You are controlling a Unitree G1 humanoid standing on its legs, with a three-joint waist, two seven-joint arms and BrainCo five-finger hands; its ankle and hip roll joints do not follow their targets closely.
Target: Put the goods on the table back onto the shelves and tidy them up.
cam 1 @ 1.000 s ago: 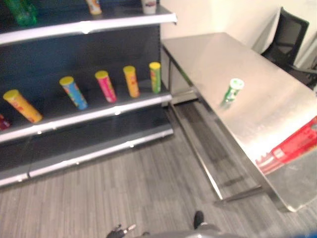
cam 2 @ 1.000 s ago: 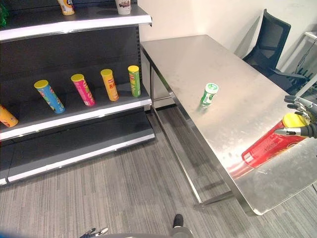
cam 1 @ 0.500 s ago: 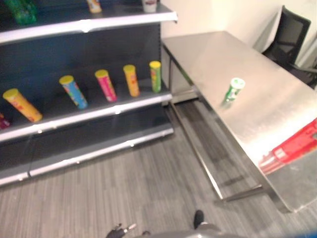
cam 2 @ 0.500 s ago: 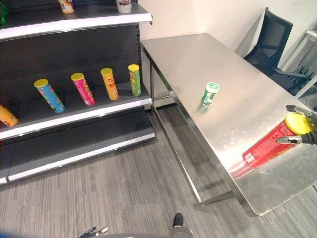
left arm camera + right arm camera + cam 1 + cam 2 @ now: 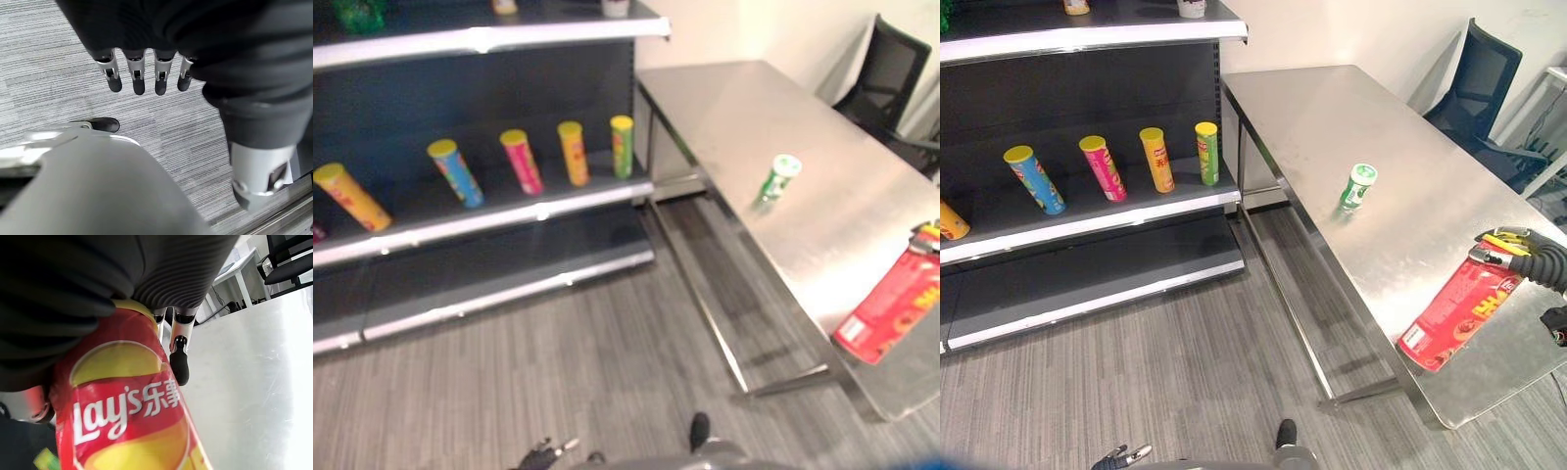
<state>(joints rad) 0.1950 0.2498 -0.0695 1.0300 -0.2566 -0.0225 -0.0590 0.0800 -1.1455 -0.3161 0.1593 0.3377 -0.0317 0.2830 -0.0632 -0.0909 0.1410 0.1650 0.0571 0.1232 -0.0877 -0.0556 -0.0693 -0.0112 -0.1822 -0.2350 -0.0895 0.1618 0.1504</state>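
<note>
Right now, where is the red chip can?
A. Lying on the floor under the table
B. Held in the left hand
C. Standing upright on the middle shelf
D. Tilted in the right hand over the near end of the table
D: the red chip can slants over the steel table, its yellow-lidded end gripped by the right hand.

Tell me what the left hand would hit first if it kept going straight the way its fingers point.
Probably the grey carpet floor: the left hand hangs with straight fingers aimed down at it, nothing visible between, though depth is hard to judge.
</note>
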